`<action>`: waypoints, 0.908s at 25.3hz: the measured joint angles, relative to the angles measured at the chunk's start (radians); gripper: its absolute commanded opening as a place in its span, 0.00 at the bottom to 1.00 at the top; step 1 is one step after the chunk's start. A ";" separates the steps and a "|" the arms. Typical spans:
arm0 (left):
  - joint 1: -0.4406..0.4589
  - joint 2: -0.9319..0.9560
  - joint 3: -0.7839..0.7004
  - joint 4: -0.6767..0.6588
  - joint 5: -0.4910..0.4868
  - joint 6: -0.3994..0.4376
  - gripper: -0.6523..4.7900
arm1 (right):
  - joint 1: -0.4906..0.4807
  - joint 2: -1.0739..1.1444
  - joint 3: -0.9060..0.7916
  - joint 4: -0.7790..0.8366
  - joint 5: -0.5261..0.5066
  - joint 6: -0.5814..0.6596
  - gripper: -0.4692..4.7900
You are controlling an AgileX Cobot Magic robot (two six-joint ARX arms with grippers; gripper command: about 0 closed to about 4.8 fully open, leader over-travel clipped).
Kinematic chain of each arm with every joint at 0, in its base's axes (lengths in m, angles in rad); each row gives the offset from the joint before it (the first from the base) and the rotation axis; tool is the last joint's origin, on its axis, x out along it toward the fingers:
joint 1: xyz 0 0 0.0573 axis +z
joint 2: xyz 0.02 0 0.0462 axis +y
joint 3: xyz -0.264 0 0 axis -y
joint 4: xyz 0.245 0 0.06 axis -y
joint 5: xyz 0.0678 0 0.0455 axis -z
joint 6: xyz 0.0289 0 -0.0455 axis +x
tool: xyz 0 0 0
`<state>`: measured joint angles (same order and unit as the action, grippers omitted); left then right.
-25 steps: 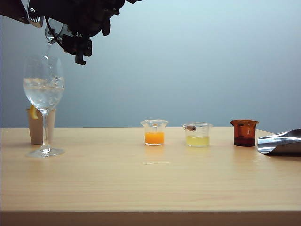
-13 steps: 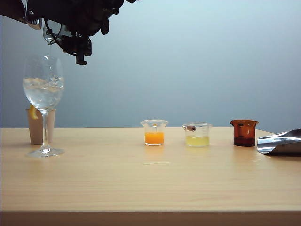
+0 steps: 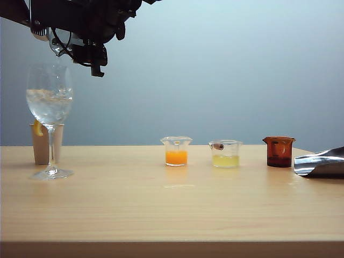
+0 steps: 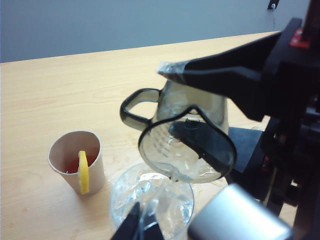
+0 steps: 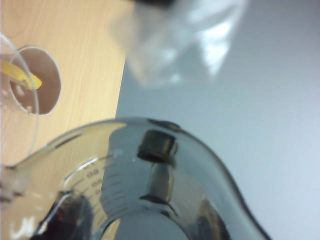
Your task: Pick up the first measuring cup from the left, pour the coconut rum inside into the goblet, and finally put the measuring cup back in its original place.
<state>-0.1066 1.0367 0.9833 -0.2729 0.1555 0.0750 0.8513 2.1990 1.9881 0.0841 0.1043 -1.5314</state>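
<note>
Pour step looks about done: right gripper (image 4: 200,107) is clamped on the first measuring cup (image 4: 187,145), tipped over the goblet (image 3: 50,107) at far left, so next it's levelling out and carrying it back; left gripper's (image 4: 141,229) state I can't tell.

Upper left of the exterior frame: right gripper (image 3: 60,38) clamped on the first measuring cup (image 3: 58,42), tipped directly above the goblet (image 3: 50,107), with ice in the bowl. Just behind the goblet, a paper cup (image 3: 41,144); lower right edge, a shiny metal object on the table (image 3: 172,209). Centre to right, in a row: orange cup (image 3: 176,151), yellow cup (image 3: 226,153), amber cup (image 3: 279,151).
</note>
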 measured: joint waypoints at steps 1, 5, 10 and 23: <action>0.000 0.000 0.000 0.000 0.000 0.000 0.11 | -0.001 0.000 0.000 -0.002 0.000 -0.001 0.36; 0.000 0.000 0.000 0.000 0.000 0.000 0.11 | -0.003 0.000 0.000 -0.005 -0.002 -0.014 0.36; 0.000 0.000 0.000 0.000 0.000 0.000 0.11 | -0.008 0.000 0.000 -0.006 -0.011 -0.057 0.36; -0.001 0.000 0.000 0.000 0.000 0.000 0.11 | -0.009 0.000 0.002 -0.006 -0.019 -0.093 0.36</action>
<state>-0.1074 1.0367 0.9833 -0.2729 0.1558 0.0750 0.8425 2.1990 1.9896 0.0776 0.0856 -1.6245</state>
